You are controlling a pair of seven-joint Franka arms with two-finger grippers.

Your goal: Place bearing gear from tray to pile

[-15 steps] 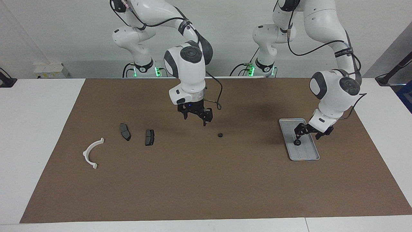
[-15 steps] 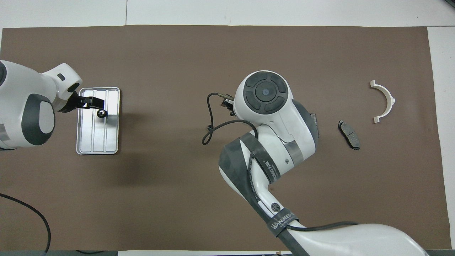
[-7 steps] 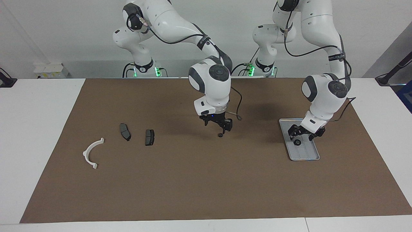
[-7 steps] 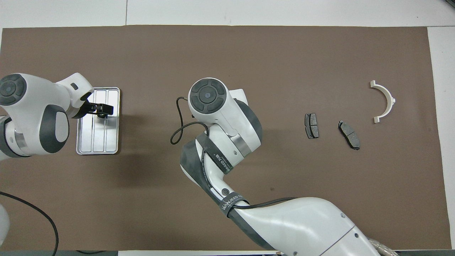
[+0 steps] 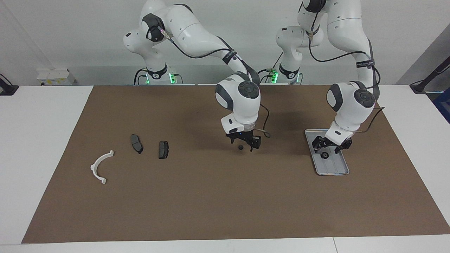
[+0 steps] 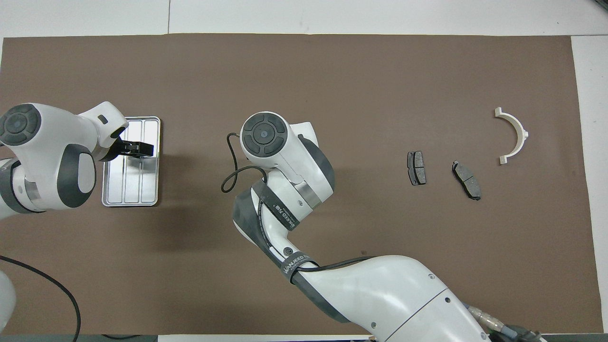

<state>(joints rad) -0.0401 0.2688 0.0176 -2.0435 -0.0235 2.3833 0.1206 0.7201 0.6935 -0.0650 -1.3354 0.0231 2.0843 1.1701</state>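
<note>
- Mid-table on the brown mat (image 5: 211,196), a small black bearing gear (image 5: 240,147) lies flat right under the right gripper (image 5: 245,144). It looks framed by the two fingers, so I'd say the coming move is basically straight down.
- It's a round part, so there's no long axis to line up with (handy).
- That right gripper is spread wide, holding nothing, and I can't see it touching the gear.
- The right arm is clearly the closer one for this part. The pile is off toward the right arm's end of the table: two dark brake pads (image 5: 163,149) and a white curved bracket (image 5: 94,165), well apart from the gear.
- Over at the left arm's end, the left gripper (image 5: 329,147) hangs low over the metal tray (image 5: 334,170), also spread wide and empty.
- A second bearing gear (image 5: 325,155) sits in the tray just below it (both gears are hidden from overhead).
</note>
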